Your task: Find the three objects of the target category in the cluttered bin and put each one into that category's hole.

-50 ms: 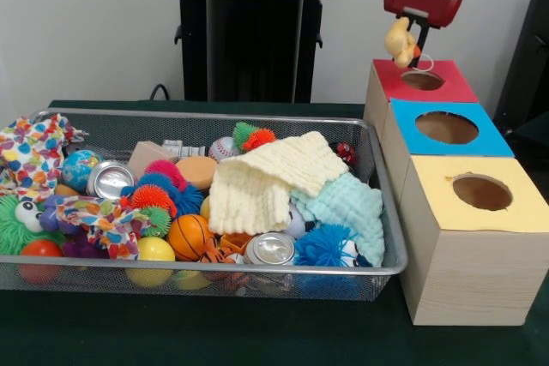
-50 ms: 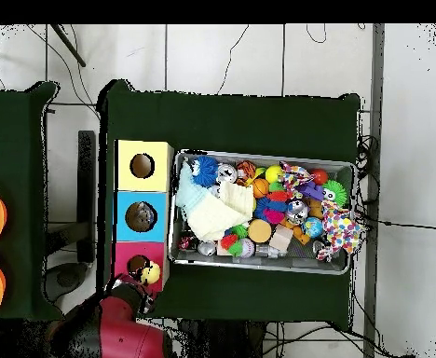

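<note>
pale wall (image 1: pixel 86 23), white tiled floor (image 2: pixel 222 56), dark green table (image 2: pixel 231 117).

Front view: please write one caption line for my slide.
Gripper holds a yellow plush toy above the red box's hole, beside a wire bin of toys.

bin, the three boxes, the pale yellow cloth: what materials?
The wire mesh bin: metal, looks like steel; shiny rim, see-through grid walls. The three boxes with coloured tops: probably wood or wood-look laminate; pale grain on sides, matte tops. The pale yellow folded cloth: soft woven fabric, likely cotton; crinkled ribbed texture.
</note>
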{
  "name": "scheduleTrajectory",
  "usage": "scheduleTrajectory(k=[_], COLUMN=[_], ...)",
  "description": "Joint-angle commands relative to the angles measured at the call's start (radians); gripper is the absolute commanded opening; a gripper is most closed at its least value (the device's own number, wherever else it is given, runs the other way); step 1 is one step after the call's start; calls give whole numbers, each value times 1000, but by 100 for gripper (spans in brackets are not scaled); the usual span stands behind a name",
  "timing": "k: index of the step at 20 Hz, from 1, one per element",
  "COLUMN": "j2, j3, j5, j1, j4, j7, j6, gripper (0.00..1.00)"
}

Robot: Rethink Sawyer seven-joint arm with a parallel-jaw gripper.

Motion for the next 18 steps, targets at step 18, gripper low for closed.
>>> scheduleTrajectory(k=[18], j2=[21], j3=[35], j5=[-6], j1=[1], j4=[-24], j7=[168], j6=[18], gripper=[0])
